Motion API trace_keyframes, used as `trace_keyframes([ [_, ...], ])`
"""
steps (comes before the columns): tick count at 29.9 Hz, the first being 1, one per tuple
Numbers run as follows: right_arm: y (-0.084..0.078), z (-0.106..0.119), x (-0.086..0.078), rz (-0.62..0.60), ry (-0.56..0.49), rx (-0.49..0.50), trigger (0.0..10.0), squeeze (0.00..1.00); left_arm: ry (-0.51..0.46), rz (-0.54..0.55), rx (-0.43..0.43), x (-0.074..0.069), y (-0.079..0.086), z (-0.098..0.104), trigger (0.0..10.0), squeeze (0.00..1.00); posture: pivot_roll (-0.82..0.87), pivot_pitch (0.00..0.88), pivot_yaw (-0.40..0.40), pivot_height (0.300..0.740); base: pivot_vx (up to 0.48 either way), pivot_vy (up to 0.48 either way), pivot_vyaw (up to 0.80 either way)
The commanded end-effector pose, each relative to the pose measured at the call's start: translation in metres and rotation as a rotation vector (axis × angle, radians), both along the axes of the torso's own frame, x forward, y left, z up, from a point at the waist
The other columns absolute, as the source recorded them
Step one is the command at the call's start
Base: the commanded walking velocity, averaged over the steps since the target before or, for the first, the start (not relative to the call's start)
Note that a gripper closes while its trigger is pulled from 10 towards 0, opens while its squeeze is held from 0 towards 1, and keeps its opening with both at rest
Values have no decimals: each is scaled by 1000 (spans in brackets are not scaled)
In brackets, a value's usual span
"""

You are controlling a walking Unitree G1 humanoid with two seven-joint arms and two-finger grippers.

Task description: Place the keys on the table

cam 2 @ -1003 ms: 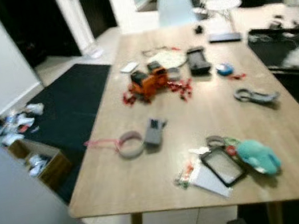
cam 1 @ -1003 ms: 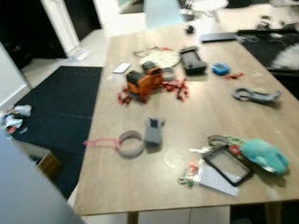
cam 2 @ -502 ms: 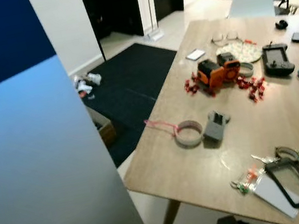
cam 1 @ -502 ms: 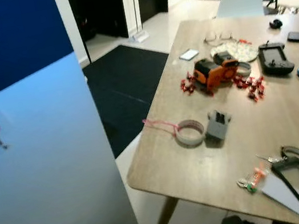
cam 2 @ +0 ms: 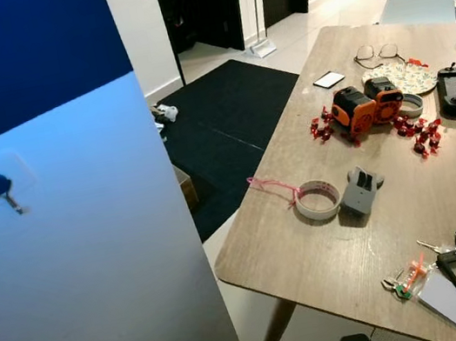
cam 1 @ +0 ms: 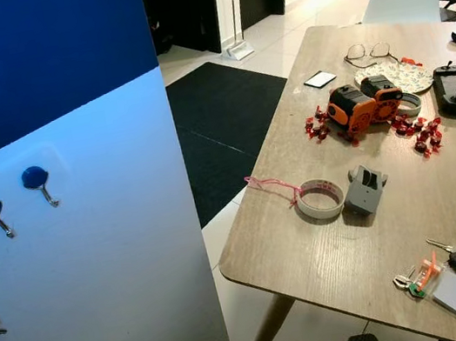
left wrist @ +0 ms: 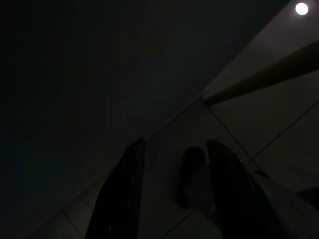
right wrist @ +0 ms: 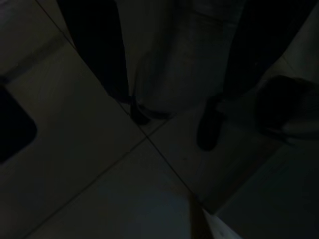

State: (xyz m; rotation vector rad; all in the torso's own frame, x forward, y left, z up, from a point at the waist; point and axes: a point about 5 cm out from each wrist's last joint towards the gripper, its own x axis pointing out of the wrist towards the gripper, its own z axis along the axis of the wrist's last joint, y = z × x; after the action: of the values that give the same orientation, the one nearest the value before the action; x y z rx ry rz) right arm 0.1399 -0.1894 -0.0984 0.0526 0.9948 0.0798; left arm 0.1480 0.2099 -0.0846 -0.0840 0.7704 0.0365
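Keys (cam 1: 416, 277) lie flat near table (cam 1: 330, 249) front edge, long axis slanted. Both fingers parted, empty.

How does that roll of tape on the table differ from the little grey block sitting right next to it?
The tape roll is a pale, open ring lying flat, with a pink cord trailing off one side. The grey block is solid, darker and boxy, with dark slots on top and no cord. Both rest on the wooden table near its edge, almost touching.
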Motion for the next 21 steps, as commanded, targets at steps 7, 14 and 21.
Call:
trace_keyframes([
  [7, -1, -3, -8, -20, 28, 10, 10000, 0, 17, -26, 17, -1, 3, 0, 10000, 0, 45, 84, 14, 740, 0, -461, 0],
  [14, 23, -5, -7, -13, 30, 26, 10000, 0, 45, 16, 2, -1, 0, -3, 10000, 0, 42, 90, 15, 740, 0, -137, 0],
  [21, 22, -5, -6, -16, 32, 25, 10000, 0, 52, 20, 4, -1, -2, -4, 10000, 0, 40, 90, 15, 740, 0, 0, 0],
])
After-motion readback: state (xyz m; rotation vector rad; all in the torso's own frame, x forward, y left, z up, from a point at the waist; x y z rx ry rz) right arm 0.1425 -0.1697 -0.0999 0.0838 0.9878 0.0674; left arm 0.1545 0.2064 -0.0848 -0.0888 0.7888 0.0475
